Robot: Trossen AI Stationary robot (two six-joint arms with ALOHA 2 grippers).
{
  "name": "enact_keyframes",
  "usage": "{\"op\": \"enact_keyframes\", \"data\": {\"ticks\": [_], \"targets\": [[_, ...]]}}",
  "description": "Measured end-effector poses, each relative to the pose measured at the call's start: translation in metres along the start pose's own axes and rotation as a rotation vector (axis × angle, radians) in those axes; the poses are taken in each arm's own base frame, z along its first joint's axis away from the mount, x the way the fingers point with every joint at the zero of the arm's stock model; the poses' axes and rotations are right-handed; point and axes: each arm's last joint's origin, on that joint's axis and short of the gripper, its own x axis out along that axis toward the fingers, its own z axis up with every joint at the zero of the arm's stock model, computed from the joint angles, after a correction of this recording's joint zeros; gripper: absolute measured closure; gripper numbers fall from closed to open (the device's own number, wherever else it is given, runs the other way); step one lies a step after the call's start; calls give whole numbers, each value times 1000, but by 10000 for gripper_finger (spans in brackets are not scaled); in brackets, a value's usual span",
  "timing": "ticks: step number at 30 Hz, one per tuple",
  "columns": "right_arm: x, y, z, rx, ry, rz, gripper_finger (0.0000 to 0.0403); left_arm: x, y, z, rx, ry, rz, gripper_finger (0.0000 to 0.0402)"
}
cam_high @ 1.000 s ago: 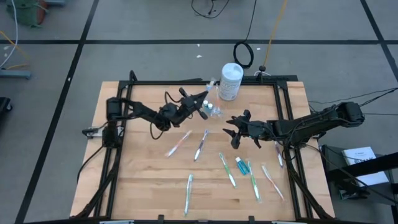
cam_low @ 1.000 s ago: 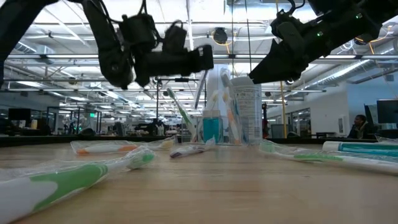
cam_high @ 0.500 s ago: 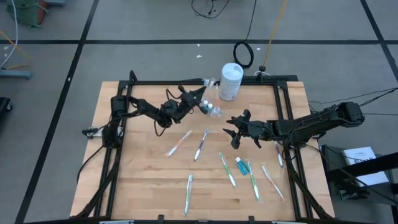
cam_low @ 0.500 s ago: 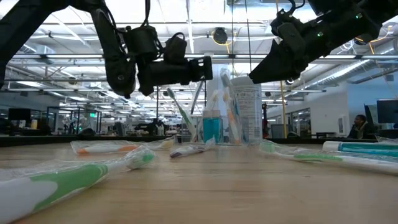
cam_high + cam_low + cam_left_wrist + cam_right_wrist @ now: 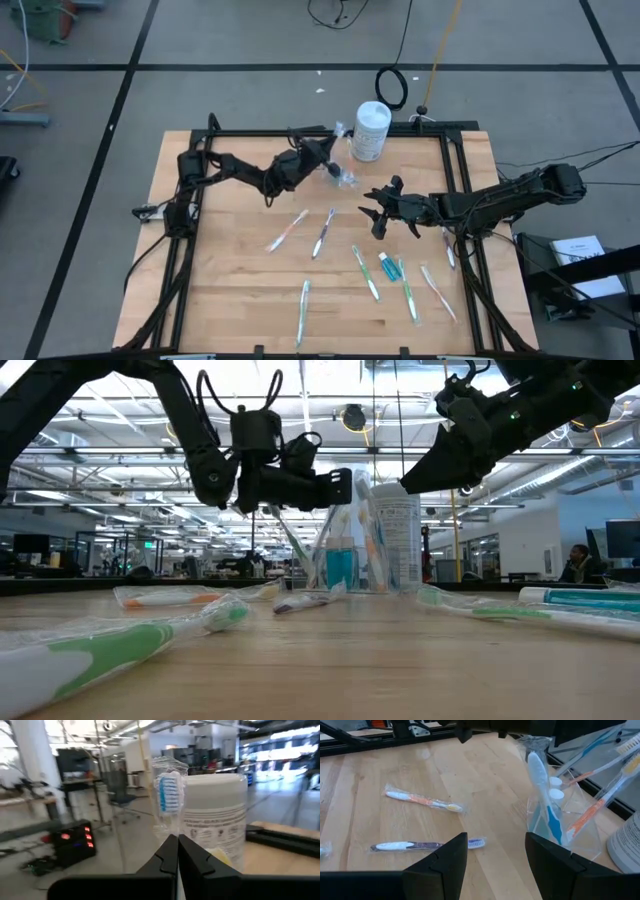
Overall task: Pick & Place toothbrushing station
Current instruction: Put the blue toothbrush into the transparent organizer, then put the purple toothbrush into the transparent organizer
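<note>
A small clear cup [image 5: 345, 178] stands on the wooden table by a white canister [image 5: 370, 130]. It holds several toothbrushes and shows in the right wrist view [image 5: 570, 832]. My left gripper [image 5: 325, 160] is just left of the cup, shut on a wrapped blue-and-white toothbrush [image 5: 165, 795]. My right gripper [image 5: 378, 212] hovers open and empty on the cup's near right. Several wrapped toothbrushes [image 5: 322, 232] and a blue tube [image 5: 384, 265] lie flat on the table. My left gripper pinches the wrapped toothbrush just below its brush head [image 5: 169, 831] between its two fingers, which come about level from the table's left. The brush stands nearly upright, head up. In the right wrist view its blue handle [image 5: 551, 822] reaches down into the cup.
The canister [image 5: 215, 820] stands right behind the cup at the far edge. A black frame [image 5: 455, 160] runs along the table's sides. Loose toothbrushes lie at the middle [image 5: 287, 230], near edge [image 5: 303, 310] and right [image 5: 437, 290].
My left gripper, shut on the toothbrush, has gone toward the table's far side and a little down, up to the cup. The toothbrush has come over the cup and stands more upright. My right gripper has kept still.
</note>
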Motion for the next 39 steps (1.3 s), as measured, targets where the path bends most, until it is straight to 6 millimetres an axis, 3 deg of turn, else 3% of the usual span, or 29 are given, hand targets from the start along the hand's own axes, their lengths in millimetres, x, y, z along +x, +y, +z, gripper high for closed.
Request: {"op": "enact_keyframes", "data": {"ticks": [11, 19, 25, 30, 39], "targets": [[0, 0, 0, 40, 1, 3, 209, -17, -29, 4, 127, 25, 58, 383], [0, 0, 0, 53, 2, 3, 209, -24, -30, -15, 203, 237, 242, 388], [0, 0, 0, 53, 2, 4, 209, -26, -29, -17, 236, 270, 299, 364], [0, 0, 0, 52, 1, 3, 209, -27, -27, -6, 275, 298, 288, 336], [0, 0, 0, 54, 1, 4, 209, -40, -14, 39, 278, 413, 217, 259]]}}
